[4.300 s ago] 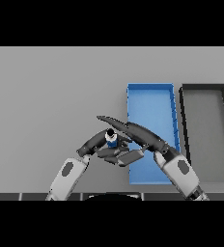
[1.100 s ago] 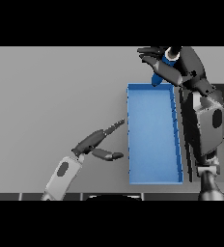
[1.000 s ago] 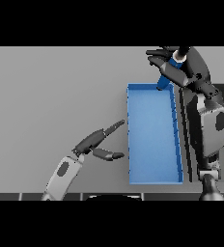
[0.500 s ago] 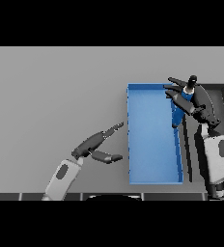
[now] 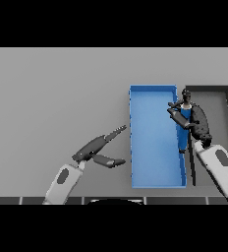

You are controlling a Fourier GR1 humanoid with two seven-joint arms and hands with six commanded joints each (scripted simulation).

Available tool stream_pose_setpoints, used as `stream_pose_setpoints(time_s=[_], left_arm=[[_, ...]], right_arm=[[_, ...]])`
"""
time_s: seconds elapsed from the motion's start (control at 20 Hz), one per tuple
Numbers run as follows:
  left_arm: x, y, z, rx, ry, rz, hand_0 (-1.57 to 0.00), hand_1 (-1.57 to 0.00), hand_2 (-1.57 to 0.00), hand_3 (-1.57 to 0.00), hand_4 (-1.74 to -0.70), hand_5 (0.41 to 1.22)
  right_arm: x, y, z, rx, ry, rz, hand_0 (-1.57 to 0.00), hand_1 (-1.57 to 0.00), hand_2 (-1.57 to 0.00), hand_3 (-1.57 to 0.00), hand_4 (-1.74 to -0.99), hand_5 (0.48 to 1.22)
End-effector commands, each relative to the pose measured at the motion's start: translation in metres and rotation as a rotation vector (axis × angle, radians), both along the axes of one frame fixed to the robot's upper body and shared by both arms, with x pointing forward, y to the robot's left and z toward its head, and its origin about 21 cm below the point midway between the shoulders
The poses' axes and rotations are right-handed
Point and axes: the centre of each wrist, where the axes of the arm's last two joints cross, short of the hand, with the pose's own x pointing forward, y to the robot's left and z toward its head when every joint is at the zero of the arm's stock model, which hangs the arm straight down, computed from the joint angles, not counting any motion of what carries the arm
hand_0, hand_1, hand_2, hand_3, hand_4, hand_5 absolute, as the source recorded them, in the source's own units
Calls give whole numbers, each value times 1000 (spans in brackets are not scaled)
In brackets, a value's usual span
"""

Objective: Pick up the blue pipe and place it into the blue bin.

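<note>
Grey table (image 5: 52, 93) carried two trays side by side: the open rectangular blue bin (image 5: 153, 142) and, just right of it across a narrow gap, a dark grey rectangular bin (image 5: 219, 96). Task looked most of the way done, judging from layout: pick was finished, transport was still going on, the release and retreat were left

Right hand (image 5: 194, 123) sat over the bin's right side, fingers curled round the short blue pipe (image 5: 184, 129), which was held lengthwise along the bin's right wall, its near end over that wall. Couldn't tell whether the near end was touching the wall. So the pipe was not yet within the bin's outline and not yet let go; I'd judge it needed to move further left over the bin before an opening of the fingers, then the arm clear

Left hand (image 5: 97, 148) lay on the table just left of the bin's left wall, fingers straight and spread from the thumb, holding nothing, idle

Versus about a second before: the right hand was then up beyond the bin's far right corner with the pipe held high; it had since come back and down over the bin's right side. Half a second before it was already near this spot, slightly further up the bin. Left hand had barely moved across those frames, and neither bin had shifted
</note>
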Motion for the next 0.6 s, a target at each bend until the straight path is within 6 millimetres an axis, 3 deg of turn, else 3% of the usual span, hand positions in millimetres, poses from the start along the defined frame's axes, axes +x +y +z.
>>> stream_pose_setpoints(time_s=[0.0, 0.1, 0.2, 0.35, 0.55], left_arm=[[-1, 2, 0, 3, -4, -1, 1, 1, 1, 1, -882, 421], [1, 0, -1, 19, 7, -1, 1, 1, 1, 1, -878, 422], [3, 1, 0, 21, 4, 7, 1, 1, 1, 1, -878, 427], [-1, -2, 0, 1, 4, -3, 1, 1, 1, 1, -881, 429], [-2, 1, 0, 2, 4, 3, 1, 1, 1, 1, -886, 426]], right_arm=[[1, 2, -2, -11, 21, -3, -1465, -1336, -1339, -788, -1678, 1221], [6, 3, -7, -46, 60, -12, -937, -855, -856, -504, -1503, 1221], [6, 3, -9, -94, 94, 36, -599, -547, -548, -322, -1337, 1221], [8, 4, -15, -207, 185, 135, -306, -279, -280, -164, -1175, 1084], [5, -5, -25, -265, 298, 157, -125, -114, -114, -67, -1078, 898]])
